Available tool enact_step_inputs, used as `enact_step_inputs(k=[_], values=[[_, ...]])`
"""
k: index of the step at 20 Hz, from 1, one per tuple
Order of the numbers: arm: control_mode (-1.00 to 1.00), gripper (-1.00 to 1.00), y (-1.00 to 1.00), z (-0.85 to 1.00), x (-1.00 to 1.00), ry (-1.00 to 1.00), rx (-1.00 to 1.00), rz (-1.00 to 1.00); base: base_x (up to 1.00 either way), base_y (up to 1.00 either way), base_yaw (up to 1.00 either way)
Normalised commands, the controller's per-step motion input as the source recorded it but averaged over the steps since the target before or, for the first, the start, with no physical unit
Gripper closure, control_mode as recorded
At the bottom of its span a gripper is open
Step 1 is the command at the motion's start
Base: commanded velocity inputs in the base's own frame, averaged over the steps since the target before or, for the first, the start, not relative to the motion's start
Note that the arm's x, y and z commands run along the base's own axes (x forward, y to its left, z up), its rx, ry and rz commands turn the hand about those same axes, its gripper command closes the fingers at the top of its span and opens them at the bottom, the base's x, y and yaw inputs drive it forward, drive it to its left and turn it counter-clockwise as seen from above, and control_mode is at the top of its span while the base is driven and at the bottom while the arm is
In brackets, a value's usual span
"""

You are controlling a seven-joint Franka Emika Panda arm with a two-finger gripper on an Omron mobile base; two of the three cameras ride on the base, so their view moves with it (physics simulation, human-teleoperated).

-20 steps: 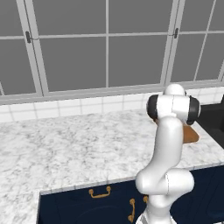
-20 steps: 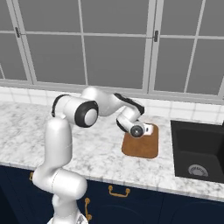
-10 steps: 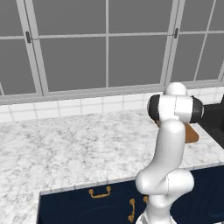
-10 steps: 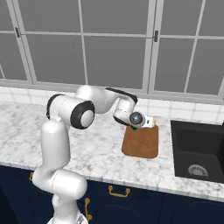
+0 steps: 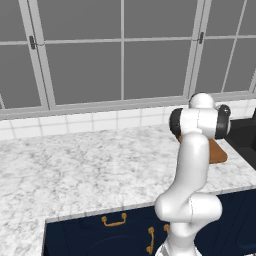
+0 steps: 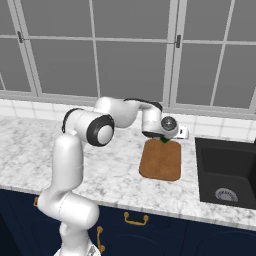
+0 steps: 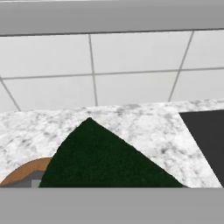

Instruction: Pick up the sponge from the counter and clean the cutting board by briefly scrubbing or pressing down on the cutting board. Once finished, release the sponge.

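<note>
The orange-brown cutting board [image 6: 161, 161] lies on the marbled counter [image 6: 115, 170] beside the sink. My gripper [image 6: 165, 138] hovers at the board's far edge, close to the tiled wall, shut on the dark green sponge [image 6: 163, 142]. In the hand view the sponge [image 7: 105, 157] fills the lower middle, tilted with one corner up. A rounded corner of the cutting board [image 7: 26, 171] shows at the lower left, with the counter [image 7: 144, 122] beyond. In the left base view my arm covers most of the cutting board [image 5: 218, 153].
A black sink [image 6: 227, 172] is sunk into the counter right of the board and shows as a dark patch [image 7: 205, 140] in the hand view. A white tiled wall [image 7: 131, 65] and windows [image 6: 130, 60] rise just behind. Navy cabinet fronts [image 6: 150, 225] run below.
My hand has moved with the sponge from over the far half of the board toward its far edge, nearer the wall.
</note>
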Motion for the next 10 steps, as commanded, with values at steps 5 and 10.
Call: enact_step_inputs(k=[5, 10], values=[[-1.00, 1.00, -0.05, -0.63, -0.27, -0.11, 0.00, 0.00, 0.00, 0.00, 0.00], [-1.00, 1.00, -0.16, -0.88, 0.00, -0.12, 0.00, 0.00, 0.00, 0.00, 0.00]])
